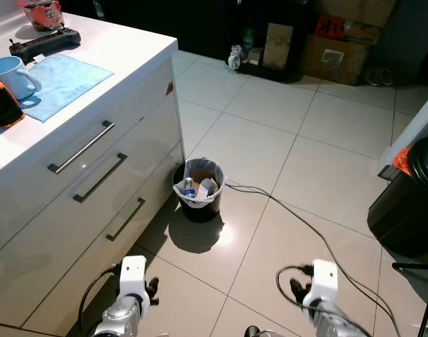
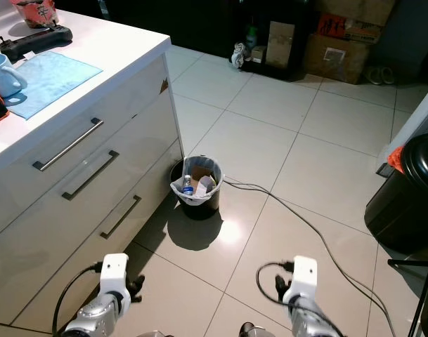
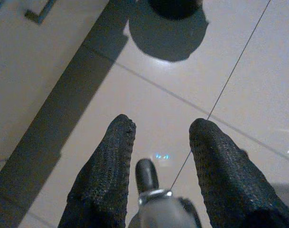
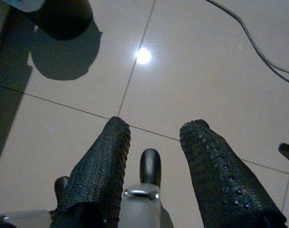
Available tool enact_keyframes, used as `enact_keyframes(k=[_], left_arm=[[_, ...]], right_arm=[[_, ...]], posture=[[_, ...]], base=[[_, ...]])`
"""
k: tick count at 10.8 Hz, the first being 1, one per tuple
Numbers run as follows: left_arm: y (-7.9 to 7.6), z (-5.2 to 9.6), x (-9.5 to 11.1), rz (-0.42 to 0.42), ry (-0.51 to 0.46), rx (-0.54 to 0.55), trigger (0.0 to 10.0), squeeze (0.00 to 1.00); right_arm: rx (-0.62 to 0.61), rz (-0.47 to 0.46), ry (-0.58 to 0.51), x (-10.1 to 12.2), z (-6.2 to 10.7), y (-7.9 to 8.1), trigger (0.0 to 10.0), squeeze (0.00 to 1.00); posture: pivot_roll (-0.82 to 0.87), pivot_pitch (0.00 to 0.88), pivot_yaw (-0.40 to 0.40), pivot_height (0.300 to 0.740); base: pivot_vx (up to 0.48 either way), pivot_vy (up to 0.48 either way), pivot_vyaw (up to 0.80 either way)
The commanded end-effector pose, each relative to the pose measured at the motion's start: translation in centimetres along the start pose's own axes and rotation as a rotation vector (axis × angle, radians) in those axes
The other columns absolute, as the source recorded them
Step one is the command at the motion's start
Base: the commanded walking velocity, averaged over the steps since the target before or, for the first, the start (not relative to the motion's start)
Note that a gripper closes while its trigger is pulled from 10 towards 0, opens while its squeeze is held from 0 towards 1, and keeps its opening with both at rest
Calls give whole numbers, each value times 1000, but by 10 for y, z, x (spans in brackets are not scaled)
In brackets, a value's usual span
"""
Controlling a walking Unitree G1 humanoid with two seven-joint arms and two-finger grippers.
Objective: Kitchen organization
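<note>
Desk [image 1: 122, 53] with white drawers fills the robot's left, carrying a blue cloth [image 1: 59, 81], a mug [image 1: 10, 76] and a black controller [image 1: 45, 43]. On the floor beside it stands a small lined bin [image 1: 199, 188]. Left pincer [image 3: 158, 128] and right pincer [image 4: 151, 130] hang open, empty, over tiles.

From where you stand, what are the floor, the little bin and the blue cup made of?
The floor looks like glossy ceramic tile: grout lines cross it and a lamp glints off it. The little bin seems dark plastic, lined with a thin whitish plastic bag folded over its rim. The blue cup looks like glazed ceramic, smooth with a soft shine, though plastic is possible.
</note>
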State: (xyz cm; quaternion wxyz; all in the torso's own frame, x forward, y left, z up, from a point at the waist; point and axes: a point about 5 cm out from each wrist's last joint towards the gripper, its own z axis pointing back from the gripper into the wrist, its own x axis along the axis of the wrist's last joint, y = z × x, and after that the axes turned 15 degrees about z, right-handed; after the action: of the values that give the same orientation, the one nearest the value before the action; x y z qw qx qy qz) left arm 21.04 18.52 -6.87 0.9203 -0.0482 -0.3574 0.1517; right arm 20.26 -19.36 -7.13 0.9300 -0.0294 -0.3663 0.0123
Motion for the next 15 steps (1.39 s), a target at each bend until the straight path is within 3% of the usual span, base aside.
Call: enact_keyframes(k=[1, 4, 15], left_arm=[[3, 2, -8, -8, 30, 14, 10000, 0], [3, 3, -14, -29, 49, 20, 10000, 0], [6, 6, -26, -47, 68, 21, 10000, 0]], right_arm=[[-14, -6, 19, -4, 1, -2, 10000, 0], [11, 111, 55, -8, 1, 2, 10000, 0], [64, 135, 66, -15, 3, 10, 10000, 0]], posture=[[5, 84, 19, 740], [14, 85, 16, 740], [13, 90, 17, 740]], base=[[0, 0, 0], [0, 0, 173], [0, 0, 800]])
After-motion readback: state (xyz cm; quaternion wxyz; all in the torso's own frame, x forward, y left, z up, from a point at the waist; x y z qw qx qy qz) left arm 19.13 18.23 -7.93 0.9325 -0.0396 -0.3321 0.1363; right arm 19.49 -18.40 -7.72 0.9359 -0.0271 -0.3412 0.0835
